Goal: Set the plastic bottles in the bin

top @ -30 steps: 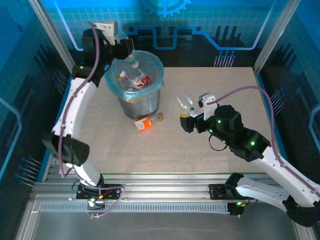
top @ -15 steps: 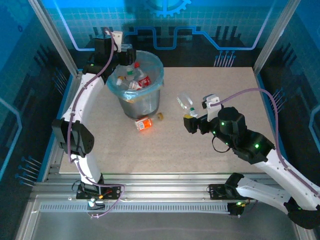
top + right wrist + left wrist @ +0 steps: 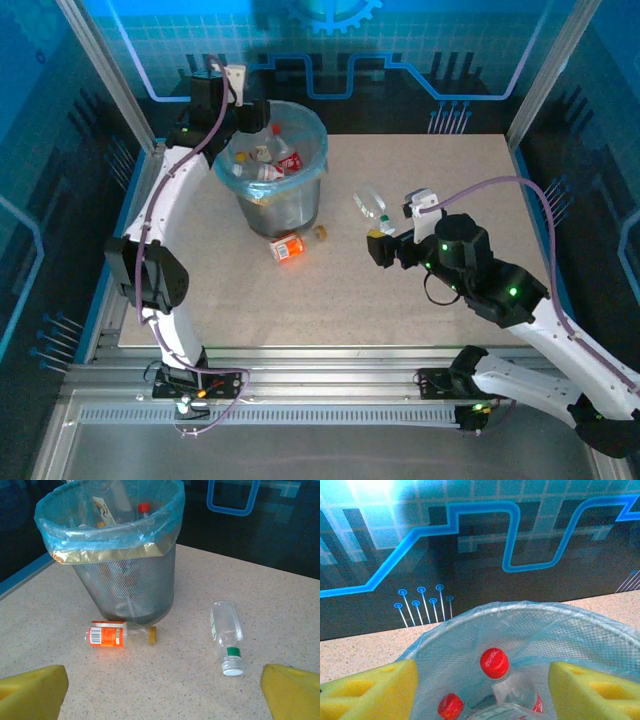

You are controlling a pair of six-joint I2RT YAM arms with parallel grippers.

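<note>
I am seeing a grey mesh bin (image 3: 131, 587) wearing a light-blue see-through bag (image 3: 107, 532). Red caps (image 3: 494, 663) are showing in it. One bottle (image 3: 106, 635) is showing an orange label. The other bottle (image 3: 226, 627) is looking clear, with a green band and white cap. The surface (image 3: 175, 680) is looking sandy and speckled. My left pincer (image 3: 481, 692) and right pincer (image 3: 165, 695) are wearing yellow pads (image 3: 370, 690).

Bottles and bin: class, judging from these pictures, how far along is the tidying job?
Done: several bottles sit in the bin. In hand: nothing; the left gripper hangs open above the bin, the right gripper is open too. Left: a clear bottle and an orange-labelled bottle lie on the table.
</note>
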